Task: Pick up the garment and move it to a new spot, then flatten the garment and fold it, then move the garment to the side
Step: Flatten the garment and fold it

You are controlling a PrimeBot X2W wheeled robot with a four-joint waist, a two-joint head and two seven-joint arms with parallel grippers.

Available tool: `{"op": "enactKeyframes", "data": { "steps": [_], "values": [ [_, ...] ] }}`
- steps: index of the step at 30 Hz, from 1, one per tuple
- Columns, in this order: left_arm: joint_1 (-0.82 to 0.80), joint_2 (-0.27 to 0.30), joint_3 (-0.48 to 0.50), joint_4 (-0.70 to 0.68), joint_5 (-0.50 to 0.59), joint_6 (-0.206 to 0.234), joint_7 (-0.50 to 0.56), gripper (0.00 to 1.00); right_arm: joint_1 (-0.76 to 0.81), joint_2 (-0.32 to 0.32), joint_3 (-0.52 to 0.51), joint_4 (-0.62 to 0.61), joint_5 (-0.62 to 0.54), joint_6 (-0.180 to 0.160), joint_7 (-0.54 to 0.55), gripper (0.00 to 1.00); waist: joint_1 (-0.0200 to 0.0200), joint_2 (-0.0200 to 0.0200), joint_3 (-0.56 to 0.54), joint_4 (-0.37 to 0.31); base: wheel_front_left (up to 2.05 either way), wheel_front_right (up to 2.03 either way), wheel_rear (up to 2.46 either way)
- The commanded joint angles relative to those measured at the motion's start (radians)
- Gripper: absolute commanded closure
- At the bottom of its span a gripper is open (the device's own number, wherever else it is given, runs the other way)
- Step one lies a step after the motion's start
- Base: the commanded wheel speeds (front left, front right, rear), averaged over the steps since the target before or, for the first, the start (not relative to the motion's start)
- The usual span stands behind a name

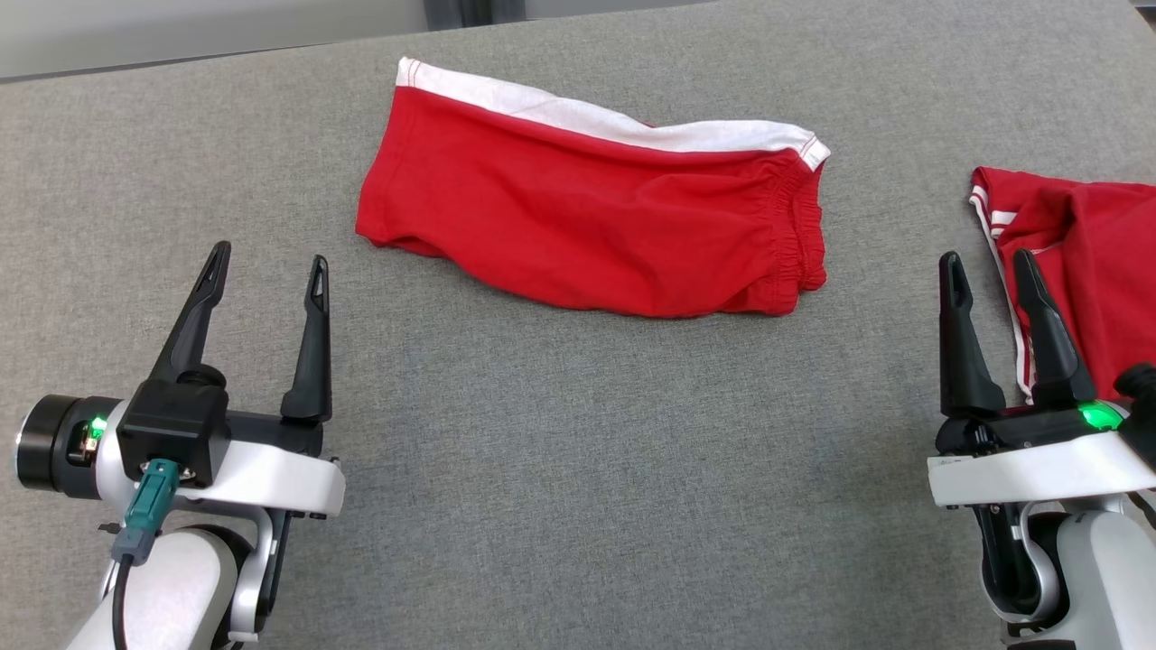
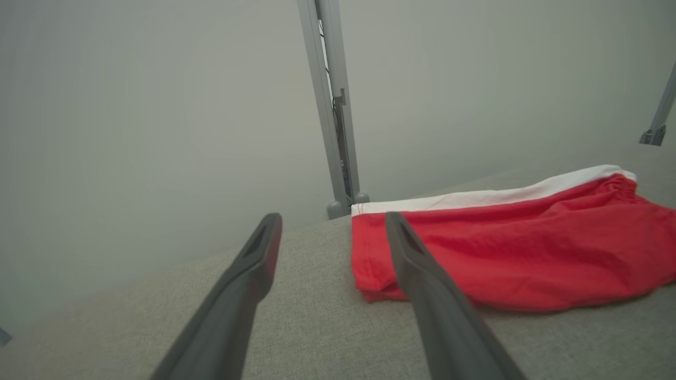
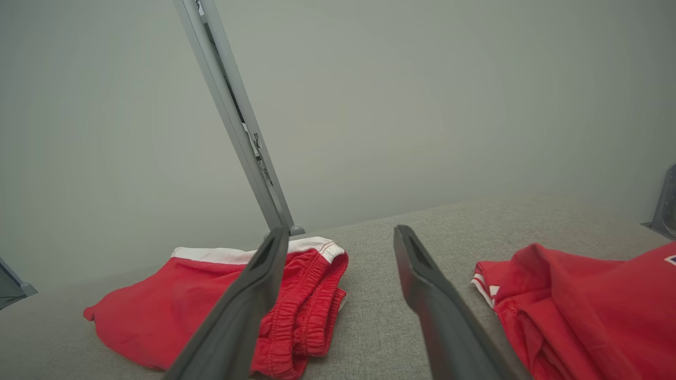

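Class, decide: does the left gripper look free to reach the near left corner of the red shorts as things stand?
Probably yes. The left gripper is open, and bare table lies between it and the shorts, with nothing in the way.

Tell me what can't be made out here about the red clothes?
- Second red garment: cut off by the head view's right edge, partly behind the right gripper.
- Its badge: cut by the right wrist view's edge.
- Red shorts: waistband partly behind a finger in that view.
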Motion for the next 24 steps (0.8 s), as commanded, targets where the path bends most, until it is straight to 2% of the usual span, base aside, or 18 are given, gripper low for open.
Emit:
{"op": "enactKeyframes", "data": {
  "steps": [1, 11, 18, 24],
  "values": [
    [0.000, 0.007, 0.002, -0.004, 0.006, 0.005, 0.004, 0.00, -0.002, -0.004, -0.003, 0.001, -0.003, 0.000, 0.004, 0.00, 0.0000, 0.0000, 0.001, 0.001, 0.00, 0.00, 0.00],
    [-0.050, 0.004, -0.016, 0.000, 0.012, -0.013, 0.020, 0.00, -0.015, 0.001, -0.008, 0.008, -0.010, 0.001, 0.016, 0.00, 0.0000, 0.0000, 0.007, 0.001, 0.00, 0.00, 0.00],
    [-0.188, -0.027, -0.063, 0.099, -0.004, -0.087, 0.061, 0.00, -0.030, -0.013, -0.006, -0.002, -0.047, 0.001, 0.028, 0.00, 0.0000, 0.0000, 0.041, -0.013, 0.00, 0.00, 0.00],
    [-0.335, -0.069, -0.095, 0.323, -0.051, -0.184, 0.115, 0.00, -0.049, -0.011, 0.007, -0.004, -0.053, 0.001, 0.032, 0.00, 0.0000, 0.0000, 0.090, -0.052, 0.00, 0.00, 0.00]
  ]
}}
